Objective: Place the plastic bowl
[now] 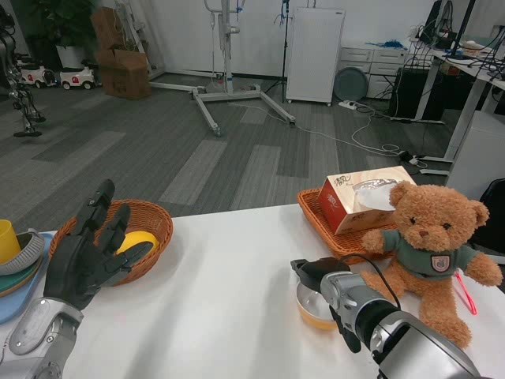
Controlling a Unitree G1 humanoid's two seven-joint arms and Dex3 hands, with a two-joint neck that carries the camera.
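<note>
On the white table (229,292), a bit right of centre and close to the near edge, sits the plastic bowl (314,309). It's small and round, with a clear or silvery upper wall and an orange-yellow band showing around the bottom rim. Honestly you only get to see the left and front part of it, because the right hand (317,276) is parked right over the top. That hand is black, coming in off the silver forearm from the lower right, and it's on the bowl's rim, but the fingers are tucked out of sight behind the wrist, so can't tell if they're actually clamped on it or just resting there.

Just to the bowl's right is a brown teddy bear (430,253) in a green shirt, sitting upright, with a pink strap by its side. Behind those two there's a flat wicker tray (322,223) with a tissue box (364,199) in it.

Over on the left, the left hand (91,257) hovers with its fingers spread apart and pointing up, holding nothing. It's in front of a round wicker basket (150,225) with something yellow (136,241) inside. At the far left edge there's a stack of dishes (20,264) with a yellow cup (6,241).
</note>
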